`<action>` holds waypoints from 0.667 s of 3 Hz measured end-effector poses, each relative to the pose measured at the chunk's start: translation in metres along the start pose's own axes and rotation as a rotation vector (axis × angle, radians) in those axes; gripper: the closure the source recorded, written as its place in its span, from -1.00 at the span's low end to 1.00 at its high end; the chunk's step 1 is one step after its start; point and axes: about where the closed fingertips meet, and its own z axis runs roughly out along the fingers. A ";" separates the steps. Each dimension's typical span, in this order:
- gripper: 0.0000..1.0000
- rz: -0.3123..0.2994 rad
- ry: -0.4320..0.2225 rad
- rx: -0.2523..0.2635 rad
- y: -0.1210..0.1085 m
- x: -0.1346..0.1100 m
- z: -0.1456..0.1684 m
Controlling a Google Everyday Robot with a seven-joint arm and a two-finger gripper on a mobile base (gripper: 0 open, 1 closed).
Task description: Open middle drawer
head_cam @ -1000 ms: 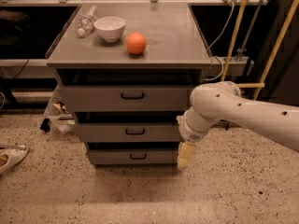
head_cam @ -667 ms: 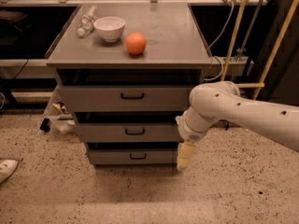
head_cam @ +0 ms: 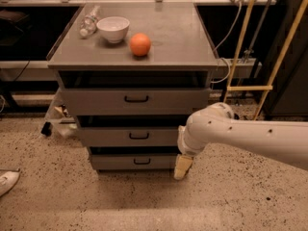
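Note:
The grey cabinet (head_cam: 134, 57) has three stacked drawers, each with a small black loop handle. The middle drawer (head_cam: 110, 137) is the second one down, with its handle (head_cam: 139, 135) at the centre of its front. Its front lines up with the other two, with a dark gap above it. My white arm (head_cam: 240, 136) reaches in from the right. The gripper (head_cam: 183, 166) hangs down from it near the floor, just right of the bottom drawer's (head_cam: 115, 162) right end. It is below and to the right of the middle drawer's handle and holds nothing.
On the cabinet top stand a white bowl (head_cam: 113, 28), an orange (head_cam: 140, 44) and a clear plastic bottle (head_cam: 89, 22). Yellow poles (head_cam: 240, 47) and cables stand to the right. Small clutter (head_cam: 60, 115) lies left of the cabinet. A white shoe (head_cam: 7, 181) is at the left edge.
The white shoe at the lower left has shifted slightly down along the left edge. The arm and gripper have moved down and slightly left; the drawers have not visibly moved.

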 end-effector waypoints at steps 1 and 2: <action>-1.00 0.006 0.007 0.114 -0.034 -0.002 0.040; -1.00 0.019 0.010 0.158 -0.047 -0.002 0.042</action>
